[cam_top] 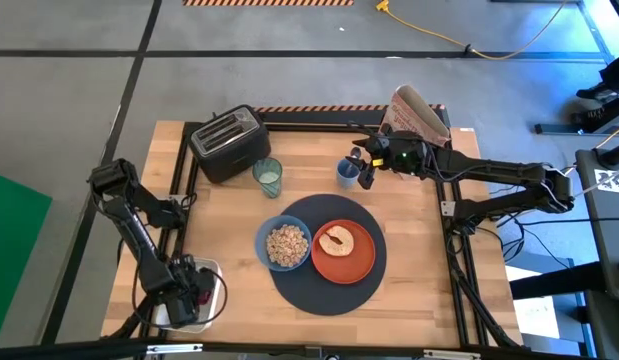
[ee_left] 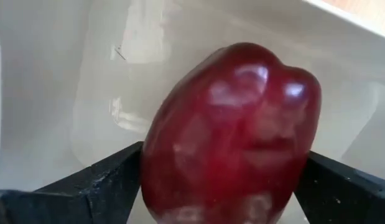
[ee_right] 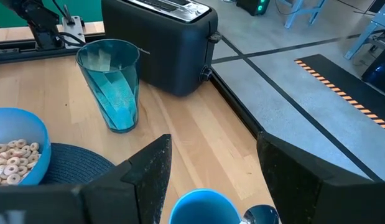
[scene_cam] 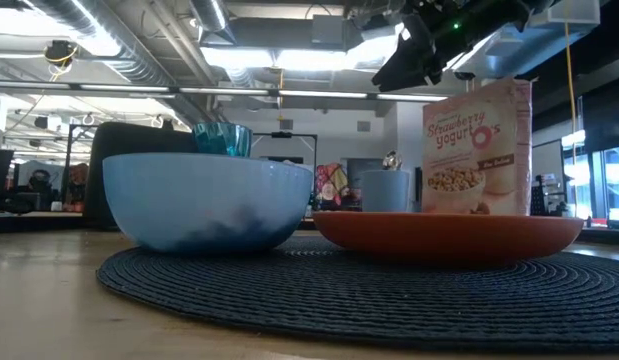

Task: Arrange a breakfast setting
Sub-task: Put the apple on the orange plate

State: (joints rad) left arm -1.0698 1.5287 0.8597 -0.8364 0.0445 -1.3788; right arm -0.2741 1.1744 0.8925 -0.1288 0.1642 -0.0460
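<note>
From above, a woven round mat point(cam_top: 327, 268) lay at the wooden worktop's point(cam_top: 429, 290) centre, bearing a cereal-filled bowl point(cam_top: 285, 243) and orange plate point(cam_top: 342, 250). In the left wrist view, the left fingers point(ee_left: 96, 186) flanked a glossy red apple point(ee_left: 232, 134). In the right wrist view, the right fingers point(ee_right: 148, 171) stood apart above a blue cup point(ee_right: 204, 208).

mat point(scene_cam: 369, 295): laid on table | bowl point(scene_cam: 204, 200) and plate point(scene_cam: 449, 235): set side by side on it | tumbler point(scene_cam: 222, 139): seen behind bowl | cereal box point(scene_cam: 477, 150): stood upright (behind plate)
</note>
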